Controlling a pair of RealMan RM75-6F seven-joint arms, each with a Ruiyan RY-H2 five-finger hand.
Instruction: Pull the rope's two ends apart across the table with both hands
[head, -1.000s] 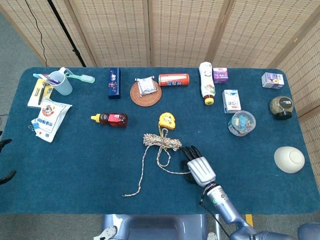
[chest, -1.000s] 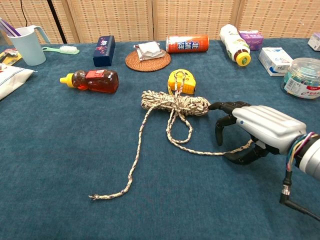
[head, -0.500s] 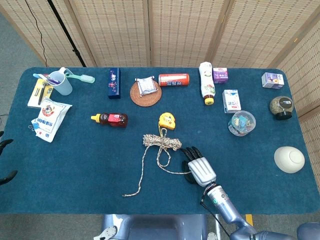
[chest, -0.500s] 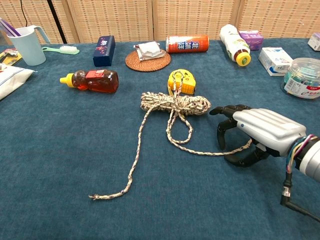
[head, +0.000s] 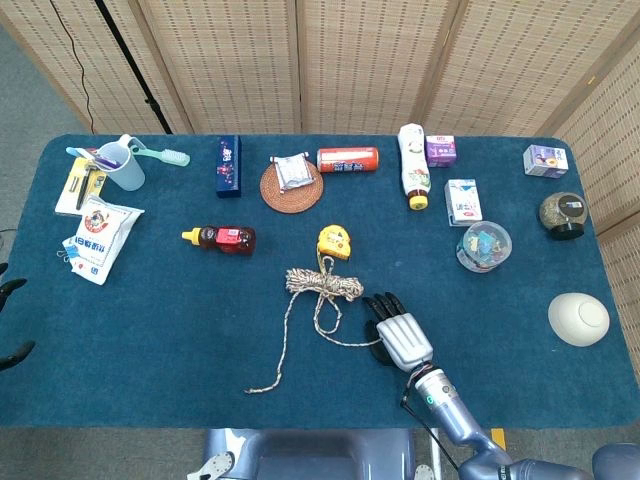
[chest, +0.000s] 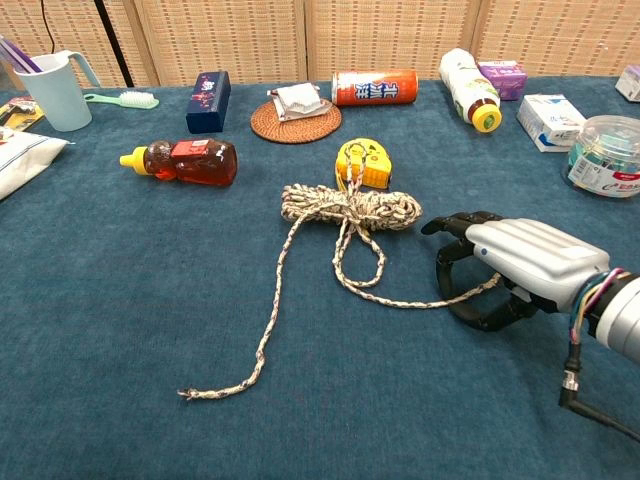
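A speckled rope lies mid-table, its bundled coil (head: 325, 283) (chest: 350, 208) just in front of a yellow tape measure (chest: 361, 162). One strand runs down to a free left end (chest: 190, 393) (head: 252, 389). The other strand loops right to my right hand (chest: 515, 265) (head: 398, 335), which arches over that end with the thumb under it. My left hand (head: 10, 320) shows only as dark fingertips at the left edge of the head view, spread apart, holding nothing and far from the rope.
A honey bottle (chest: 185, 160), blue box (chest: 208, 100), woven coaster (chest: 295, 120), orange can (chest: 375, 88) and white bottle (chest: 470, 85) line the far side. A plastic jar (chest: 605, 155) and white bowl (head: 578, 318) stand right. A cup (head: 122, 165) and bag (head: 98, 238) sit left.
My right hand has shifted slightly to the right with the rope end under its fingers, and the coil has barely stirred. The left hand's fingertips stay at the table edge.
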